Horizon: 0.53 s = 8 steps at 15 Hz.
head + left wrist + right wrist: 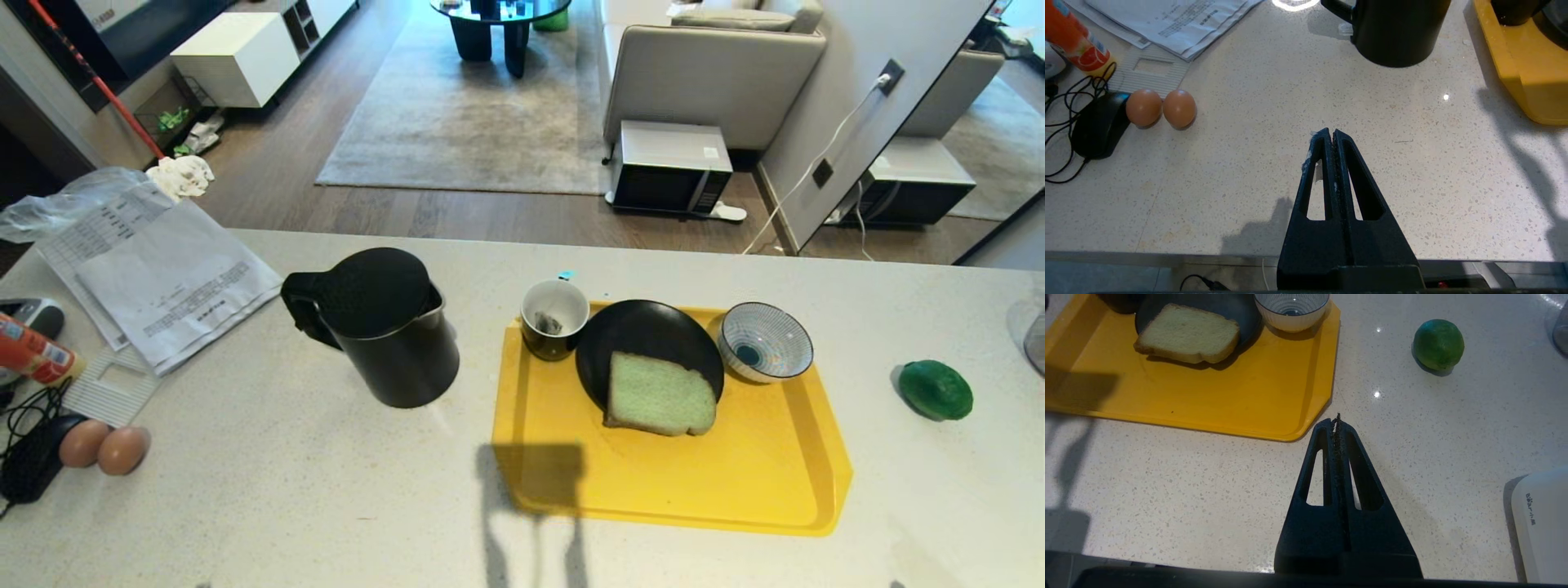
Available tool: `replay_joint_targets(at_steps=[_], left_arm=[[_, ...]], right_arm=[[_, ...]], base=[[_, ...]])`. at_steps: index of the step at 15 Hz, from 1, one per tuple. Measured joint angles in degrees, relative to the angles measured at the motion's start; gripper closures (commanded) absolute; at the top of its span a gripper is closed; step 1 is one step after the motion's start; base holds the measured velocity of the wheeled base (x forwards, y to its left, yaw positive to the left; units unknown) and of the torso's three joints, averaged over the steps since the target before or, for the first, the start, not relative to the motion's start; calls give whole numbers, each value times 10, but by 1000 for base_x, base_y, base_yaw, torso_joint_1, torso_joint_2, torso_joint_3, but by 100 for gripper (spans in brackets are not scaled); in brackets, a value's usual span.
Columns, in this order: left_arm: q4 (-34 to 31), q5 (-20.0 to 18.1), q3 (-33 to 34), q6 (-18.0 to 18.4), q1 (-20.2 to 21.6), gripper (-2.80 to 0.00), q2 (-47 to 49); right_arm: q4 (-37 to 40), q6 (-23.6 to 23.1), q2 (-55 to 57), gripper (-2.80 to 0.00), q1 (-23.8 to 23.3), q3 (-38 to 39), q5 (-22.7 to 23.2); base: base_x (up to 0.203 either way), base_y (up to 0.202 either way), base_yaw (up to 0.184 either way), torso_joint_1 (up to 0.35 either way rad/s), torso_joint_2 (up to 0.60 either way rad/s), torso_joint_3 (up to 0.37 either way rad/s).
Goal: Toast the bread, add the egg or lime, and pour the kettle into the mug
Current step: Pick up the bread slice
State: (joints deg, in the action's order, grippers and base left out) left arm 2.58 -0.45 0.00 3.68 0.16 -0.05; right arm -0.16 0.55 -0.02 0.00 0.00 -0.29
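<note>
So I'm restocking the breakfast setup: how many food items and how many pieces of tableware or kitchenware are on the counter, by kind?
Brown eggs: 2
Lime: 1
Bread slice: 1
Kettle: 1
Mug: 1
Black plate: 1
Striped bowl: 1
Yellow tray: 1
Total: 9

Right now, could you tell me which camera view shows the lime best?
The right wrist view: the lime sits whole and large on the bare counter, beside the yellow tray. The head view also shows it whole, but smaller, near the right edge. The left wrist view misses it.
</note>
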Motion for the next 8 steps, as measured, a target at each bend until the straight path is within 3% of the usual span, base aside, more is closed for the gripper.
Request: replay_joint_targets(at_steps=[5,8], left_arm=[[0,2,0,-2,0,0,0],[0,2,0,-2,0,0,0]], right_arm=[[0,-2,0,0,0,0,0],[2,-5,0,0,0,0,-1]], base=[[0,0,0,0,4,191],[0,0,0,-1,-1,58]])
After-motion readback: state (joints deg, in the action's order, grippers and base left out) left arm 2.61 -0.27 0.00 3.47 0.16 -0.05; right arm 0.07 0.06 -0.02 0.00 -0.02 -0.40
